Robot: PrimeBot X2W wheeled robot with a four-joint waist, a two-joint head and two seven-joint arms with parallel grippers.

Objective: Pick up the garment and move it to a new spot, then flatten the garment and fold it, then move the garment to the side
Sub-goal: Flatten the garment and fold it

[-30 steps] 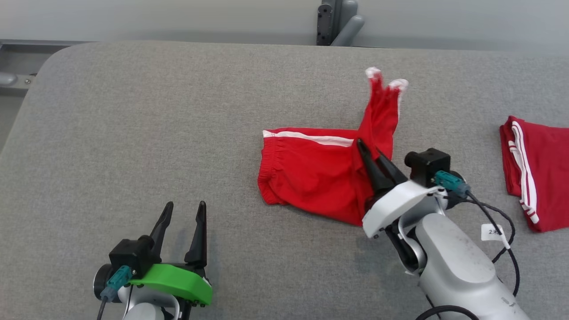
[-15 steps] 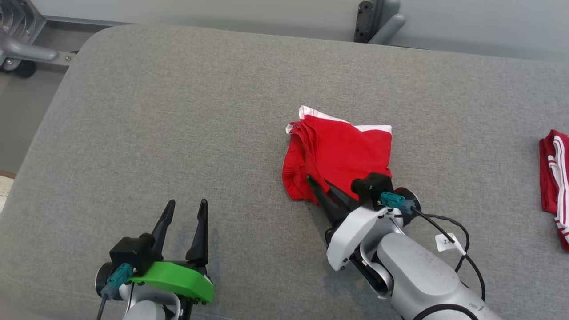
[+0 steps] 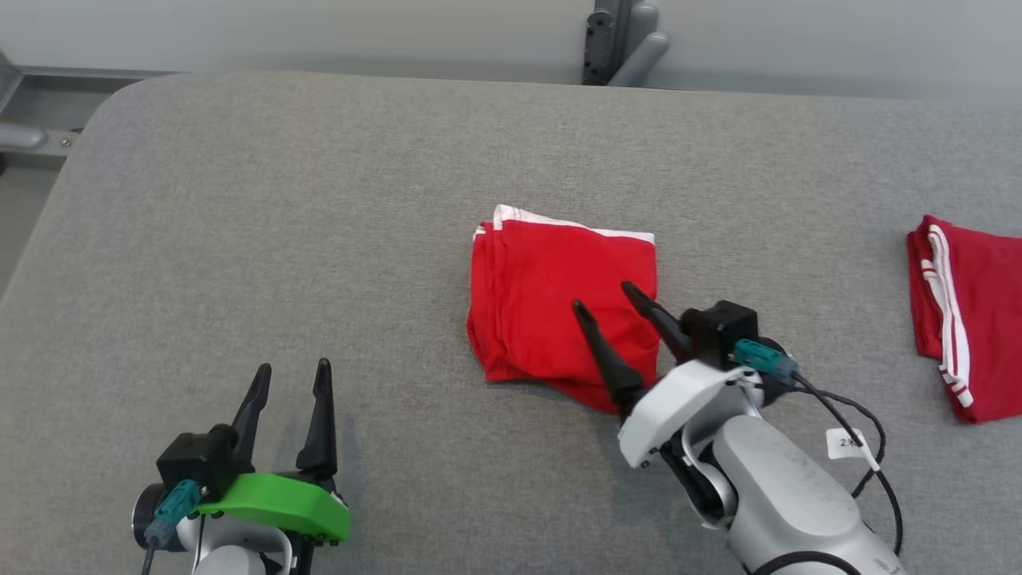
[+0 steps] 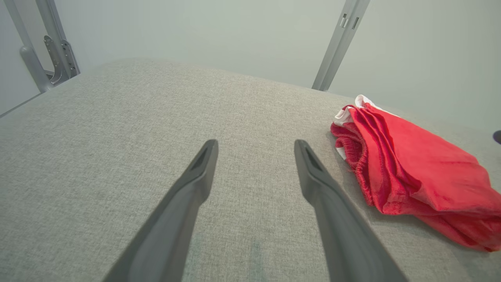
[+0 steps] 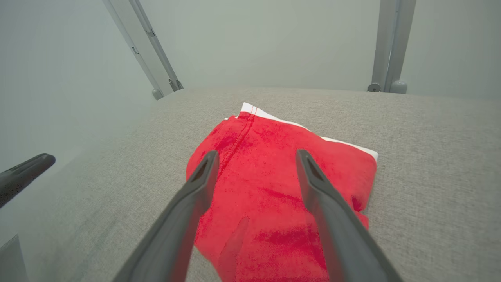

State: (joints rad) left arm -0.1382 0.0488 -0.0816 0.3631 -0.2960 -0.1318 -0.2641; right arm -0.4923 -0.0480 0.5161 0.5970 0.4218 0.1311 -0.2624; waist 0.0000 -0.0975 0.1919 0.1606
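Note:
The garment (image 3: 551, 295) is red with a white stripe and lies folded into a rough square in the middle of the grey table (image 3: 319, 200). My right gripper (image 3: 604, 297) hovers over its near right part, open, with nothing between the fingers; the same cloth (image 5: 274, 184) shows beneath the fingers in the right wrist view. My left gripper (image 3: 291, 368) stands open over bare table at the lower left, well left of the garment (image 4: 411, 172).
A second red garment with white stripes (image 3: 962, 307) lies folded at the table's right edge. A grey metal post (image 3: 619, 44) rises behind the far edge. The table's rounded left corner (image 3: 96, 120) meets a metal frame.
My right gripper has opened and let go of the garment, which now lies folded over into a square. The head camera has shifted between frames.

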